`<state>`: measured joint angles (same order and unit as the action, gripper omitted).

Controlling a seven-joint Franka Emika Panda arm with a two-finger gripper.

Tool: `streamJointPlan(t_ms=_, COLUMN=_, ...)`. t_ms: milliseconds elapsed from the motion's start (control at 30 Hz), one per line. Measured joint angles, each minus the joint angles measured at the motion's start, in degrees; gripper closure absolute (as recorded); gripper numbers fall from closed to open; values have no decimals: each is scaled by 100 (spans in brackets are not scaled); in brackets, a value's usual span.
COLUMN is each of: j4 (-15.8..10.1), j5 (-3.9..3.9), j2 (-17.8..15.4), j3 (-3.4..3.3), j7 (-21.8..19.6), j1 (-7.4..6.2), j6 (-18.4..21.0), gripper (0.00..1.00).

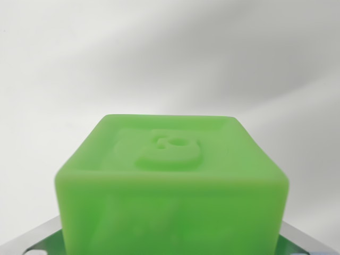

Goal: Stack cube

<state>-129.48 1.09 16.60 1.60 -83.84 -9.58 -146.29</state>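
Observation:
A green cube [171, 186] fills the lower half of the wrist view, very close to the camera. Its top face carries a raised letter-like figure. Silvery metal fingers [37, 237] show at the bottom left and bottom right corners, pressed against the cube's two sides. My gripper [170, 239] is shut on the cube, which hides the fingertips. No second cube is in view.
Behind the cube lies only a plain white, blurred surface [170, 58] with soft grey shadows across the upper right.

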Motion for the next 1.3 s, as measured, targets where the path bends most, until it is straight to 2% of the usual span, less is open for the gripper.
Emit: streamJointPlan(t_ms=1300, j4=641, j5=0, j2=341, j3=-2, j7=1698, j1=741, j6=296, gripper=100)
